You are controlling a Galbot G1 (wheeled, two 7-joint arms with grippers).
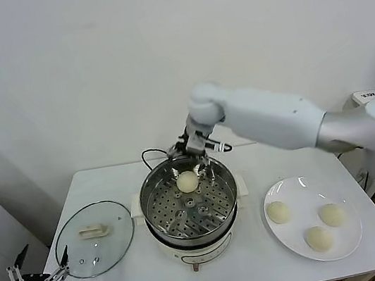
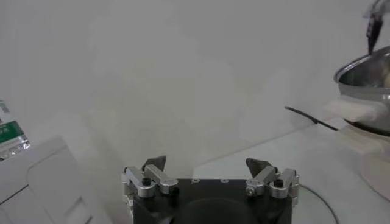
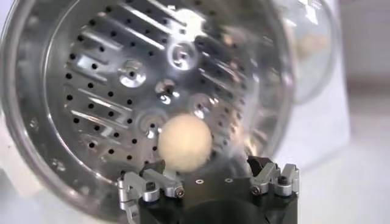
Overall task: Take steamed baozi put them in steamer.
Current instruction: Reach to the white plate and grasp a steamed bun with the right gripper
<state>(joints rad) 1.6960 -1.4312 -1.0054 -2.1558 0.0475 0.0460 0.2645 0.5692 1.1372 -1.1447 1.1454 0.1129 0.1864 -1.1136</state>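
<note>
The right gripper (image 1: 191, 155) (fingers apart) sits near the baozi (image 1: 187, 180) mid-frame in the steamer (image 1: 154, 188), so lifting crooked could bump it.

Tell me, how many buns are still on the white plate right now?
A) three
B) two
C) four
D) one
A: the head view shows three buns on the plate, at and; a fourth bun already lies in the steamer.
</note>
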